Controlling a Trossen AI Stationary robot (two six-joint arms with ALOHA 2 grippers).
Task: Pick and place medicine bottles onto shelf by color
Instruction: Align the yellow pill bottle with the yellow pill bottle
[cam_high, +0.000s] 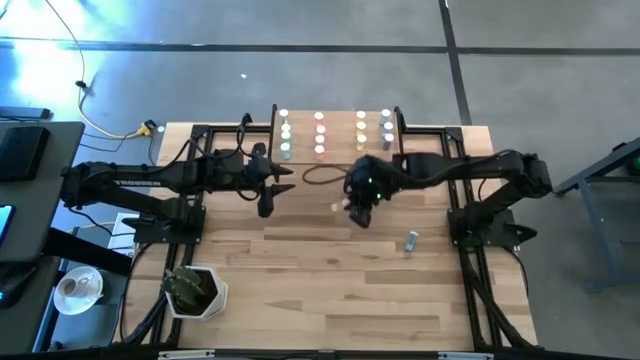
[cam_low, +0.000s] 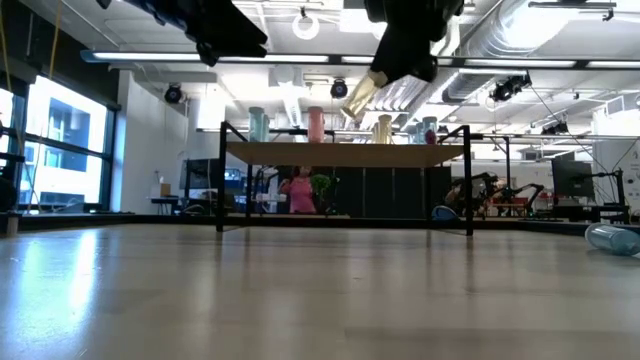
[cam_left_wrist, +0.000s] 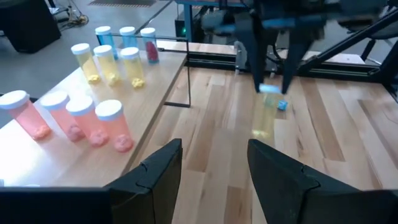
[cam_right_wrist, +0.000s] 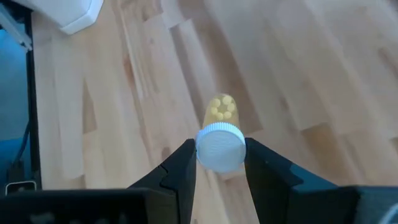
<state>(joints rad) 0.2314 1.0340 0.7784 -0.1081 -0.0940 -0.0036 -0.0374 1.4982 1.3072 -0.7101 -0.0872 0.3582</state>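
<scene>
Right gripper (cam_right_wrist: 219, 163): we've got it up in the air over the table (cam_high: 330, 290), just in front of the shelf (cam_low: 340, 153), fingers pinched on the white cap of a yellow bottle (cam_right_wrist: 221, 127).
Yellow bottle: from the low view it hangs tilted out of the right gripper, body pointing down and away from the fingers, clear of the table. In the right wrist view the cap sits snug between both fingers, with the pills showing through the body beyond it.
Left gripper (cam_left_wrist: 214, 174): we see it hovering near the shelf's front left corner, fingers apart with a fair gap and nothing between them.
Shelf: bottles stand upright on it in colour groups. In the left wrist view we count four pink ones (cam_left_wrist: 81, 121) nearest, then yellow ones (cam_left_wrist: 112, 62), then blue ones (cam_left_wrist: 115, 38) one of them with red pills inside.
Blue bottle (cam_high: 411, 241): lying on its side on the table, well apart from both grippers, over on the right arm's side.
</scene>
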